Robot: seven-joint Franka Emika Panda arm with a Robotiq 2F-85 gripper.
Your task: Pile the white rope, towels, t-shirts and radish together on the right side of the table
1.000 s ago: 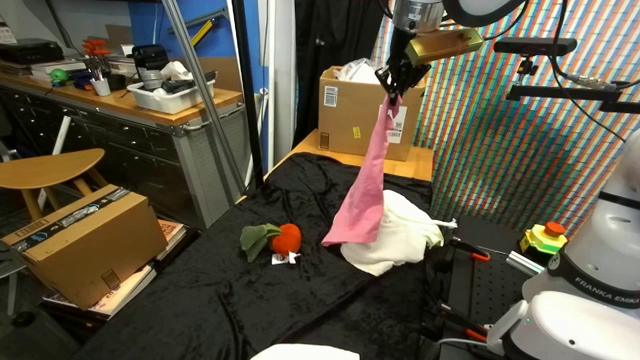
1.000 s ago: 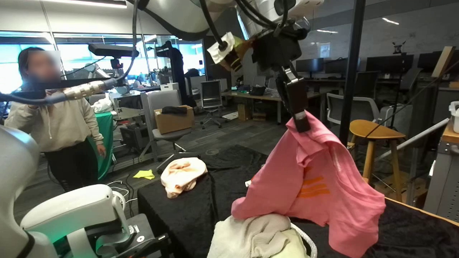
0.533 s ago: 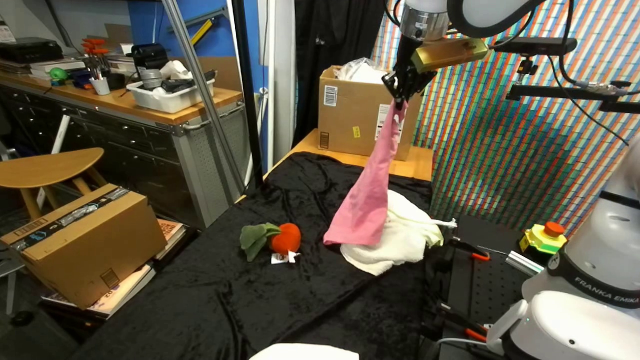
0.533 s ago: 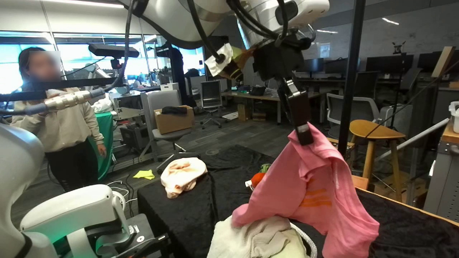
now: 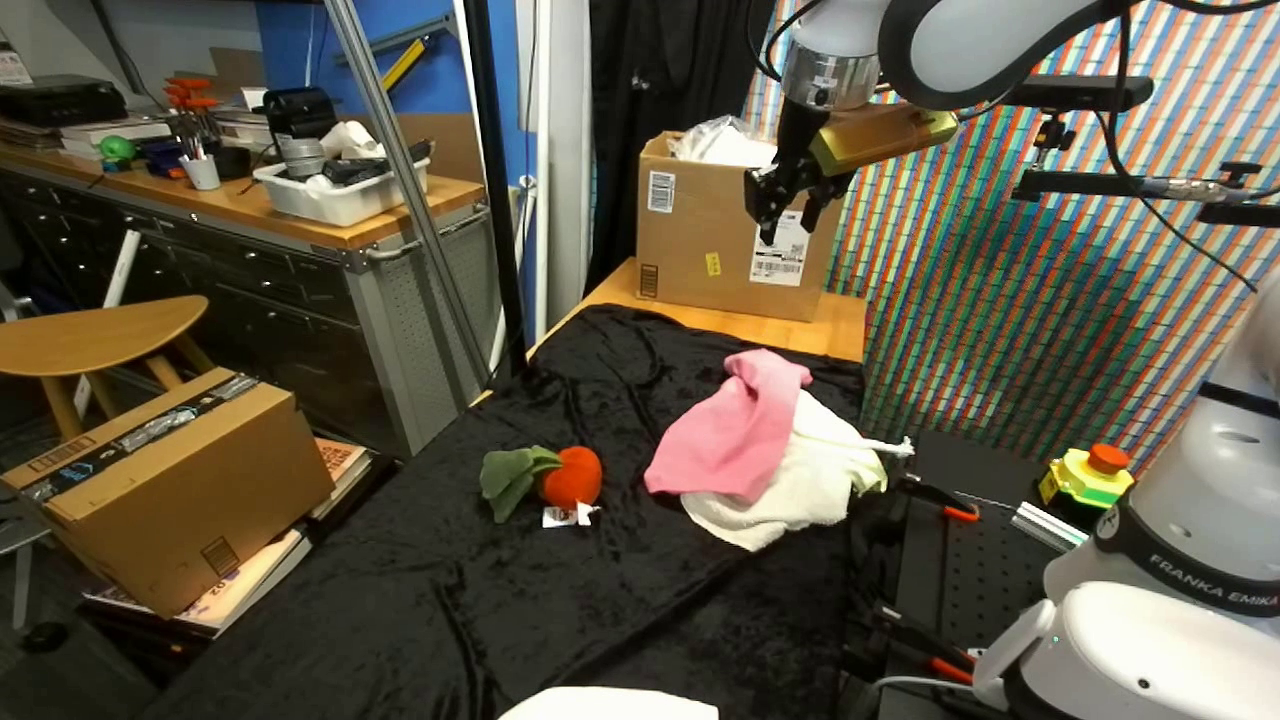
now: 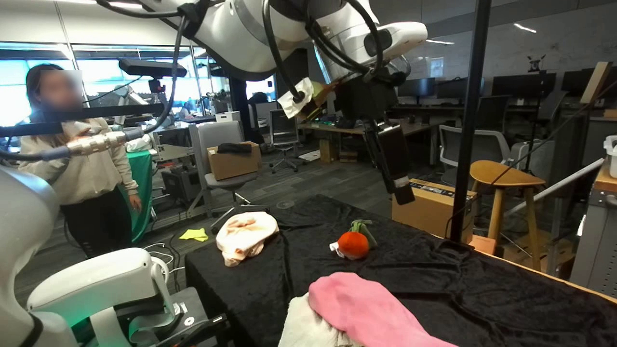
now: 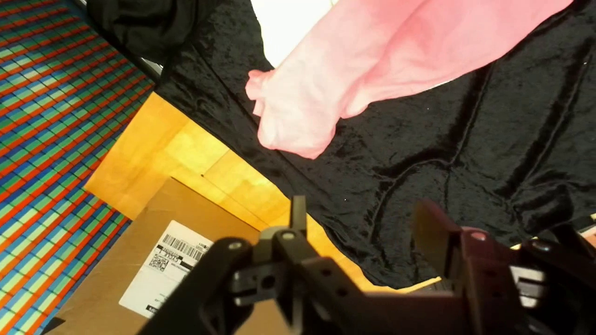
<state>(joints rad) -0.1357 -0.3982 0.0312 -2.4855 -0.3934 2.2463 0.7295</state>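
- A pink cloth (image 5: 725, 440) lies crumpled on the black-covered table (image 5: 620, 610), partly on top of a white towel (image 5: 785, 512).
- Just beyond the pink cloth, in an exterior view, the table's black covering stops and pale wood (image 5: 838, 332) begins; a cardboard box (image 5: 715, 240) stands on that wood. In the wrist view, a bunched end of the pink cloth lies near that border.
- Higher than the pink cloth and well apart from it hangs the gripper (image 5: 788, 232); its fingers (image 7: 298, 214) are released, spread with air between the tips.
- Left of the pink cloth, in an exterior view, a strip of covering leads to the radish (image 5: 573, 480); the roomiest creased stretch runs from the pink cloth toward the camera.
- The radish looks plush: round, red-orange, tipped on its side, its green leaves (image 5: 512, 482) pointing away from the pink cloth, a white tag (image 5: 560, 517) beside it.
- The white rope (image 5: 880, 445) lies on the white towel, on the side of the pink cloth opposite the radish: thin, nearly straight, its end jutting past the towel.
- The white towel looks soft, with a bit of pale green cloth (image 5: 870, 477) at its rim.
- A peach cloth (image 6: 247, 236) sits bunched at the table's edge, farther from the pink cloth than the radish.
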